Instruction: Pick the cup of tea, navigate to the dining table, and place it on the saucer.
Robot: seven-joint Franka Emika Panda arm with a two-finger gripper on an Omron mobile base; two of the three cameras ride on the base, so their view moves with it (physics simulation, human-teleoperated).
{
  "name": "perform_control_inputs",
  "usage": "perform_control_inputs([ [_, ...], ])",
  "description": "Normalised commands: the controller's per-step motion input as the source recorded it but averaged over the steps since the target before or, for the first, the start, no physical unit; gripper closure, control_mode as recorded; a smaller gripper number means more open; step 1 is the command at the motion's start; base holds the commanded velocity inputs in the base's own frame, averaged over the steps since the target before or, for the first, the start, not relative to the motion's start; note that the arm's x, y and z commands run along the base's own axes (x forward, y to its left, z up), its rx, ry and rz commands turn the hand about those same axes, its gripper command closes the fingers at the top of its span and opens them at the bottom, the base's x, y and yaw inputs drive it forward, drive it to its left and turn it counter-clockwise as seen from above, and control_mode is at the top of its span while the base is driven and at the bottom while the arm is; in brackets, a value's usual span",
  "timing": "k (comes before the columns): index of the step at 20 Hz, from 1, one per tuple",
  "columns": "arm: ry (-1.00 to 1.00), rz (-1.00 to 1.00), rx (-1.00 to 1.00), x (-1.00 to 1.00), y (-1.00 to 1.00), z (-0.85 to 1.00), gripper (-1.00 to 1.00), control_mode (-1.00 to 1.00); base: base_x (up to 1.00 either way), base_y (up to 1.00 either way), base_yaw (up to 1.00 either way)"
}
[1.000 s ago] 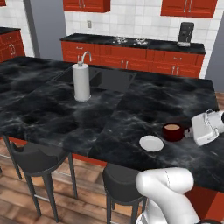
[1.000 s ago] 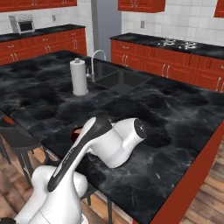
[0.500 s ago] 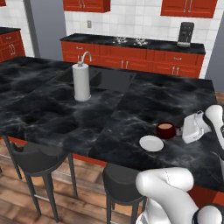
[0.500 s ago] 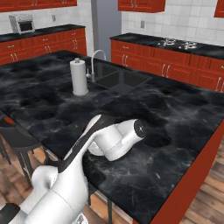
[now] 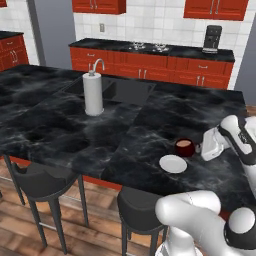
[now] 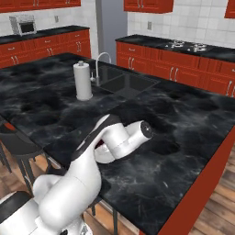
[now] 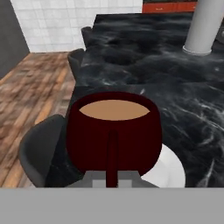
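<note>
The cup of tea (image 5: 184, 147) sits just above the black marbled top of the dining table (image 5: 70, 125), close beside the saucer (image 5: 173, 163), which lies flat on the stone toward the near edge. Whether the cup touches the stone or hangs clear of it cannot be told. In the hand view the cup (image 7: 113, 131) shows light brown tea to its rim, its handle facing the camera, with the saucer (image 7: 168, 168) peeking out behind its lower right side. The gripper (image 5: 202, 148) is at the cup's handle side, its fingers closed on the handle.

Farther across the table a white paper-towel roll (image 5: 93, 94) stands upright next to the faucet (image 5: 96, 65) and the sink (image 5: 122, 91), well apart from the cup. Dark stools (image 5: 44, 179) stand along the near edge of the table.
</note>
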Motion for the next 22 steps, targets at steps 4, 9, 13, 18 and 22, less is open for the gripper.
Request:
perform_control_inputs([
  [4,0.00,0.08,-0.12,0.16,0.00,-0.34,1.00,-1.00,0.00,0.00,0.00],
  [9,0.00,0.06,-0.06,0.25,0.00,-0.34,1.00,-1.00,0.00,0.00,0.00],
  [13,0.00,0.00,0.00,0.24,0.00,-0.32,1.00,-1.00,0.00,0.00,0.00],
  [18,0.00,0.00,0.00,0.22,-0.01,-0.29,1.00,-1.00,0.00,0.00,0.00],
  [22,0.00,0.00,0.00,0.28,-0.03,-0.11,1.00,-1.00,0.00,0.00,0.00],
])
